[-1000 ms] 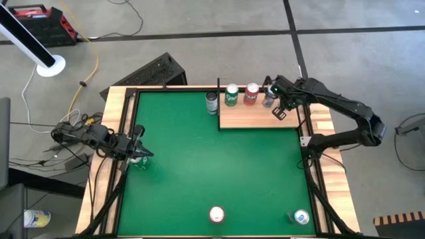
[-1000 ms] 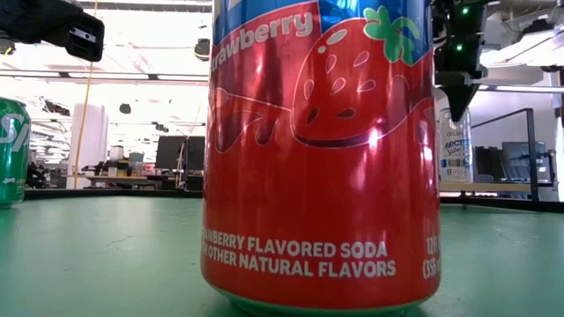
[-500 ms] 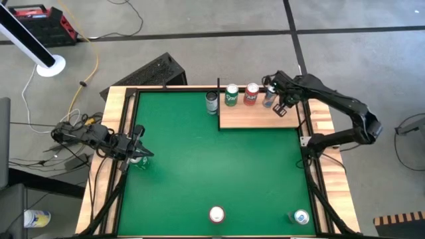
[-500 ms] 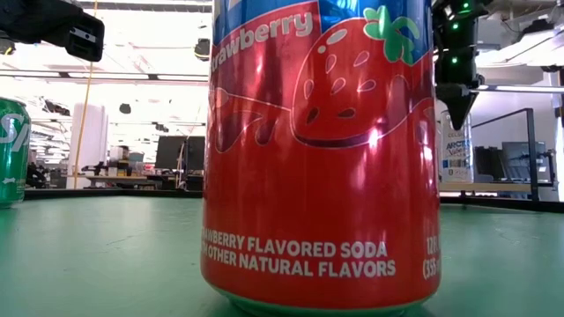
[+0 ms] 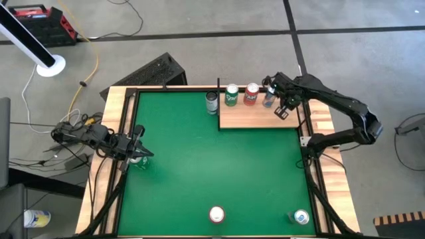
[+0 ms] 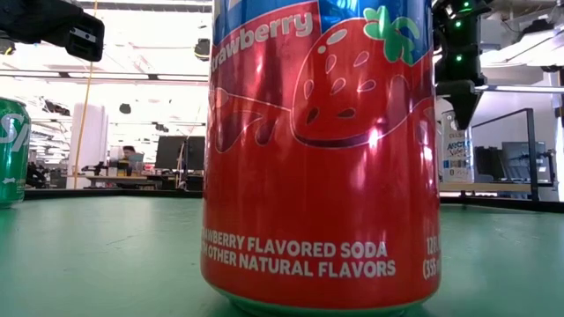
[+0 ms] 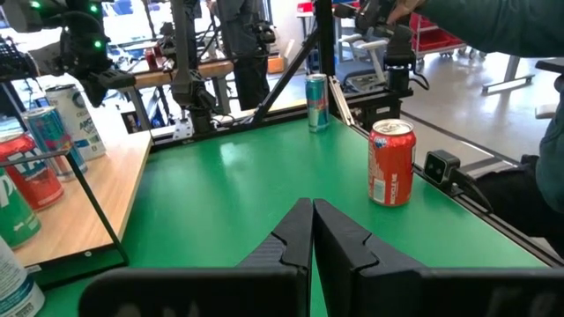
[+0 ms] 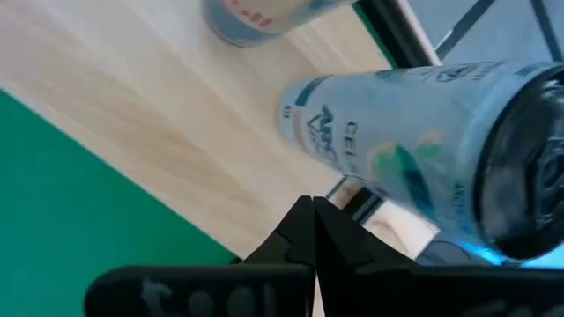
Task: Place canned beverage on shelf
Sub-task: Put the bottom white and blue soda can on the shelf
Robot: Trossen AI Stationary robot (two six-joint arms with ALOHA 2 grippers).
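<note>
Shelf (image 5: 255,116) at my table's far right, green, red, blue and pale cans on its back edge, pale can (image 5: 268,99) just beside my right gripper (image 5: 280,113), not held, fingers closed on nothing, left gripper (image 5: 141,154) closed, waiting at left edge.

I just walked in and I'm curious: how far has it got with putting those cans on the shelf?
Four cans already stand on the shelf: a green can, a red can, a blue can and a pale can. Nothing is in hand: the right gripper hovers shut over the shelf beside the pale can, and the left gripper waits shut at the table's left edge. Left on the green table: a grey can beside the shelf, two cans at the near edge and a green can at the left edge.
</note>
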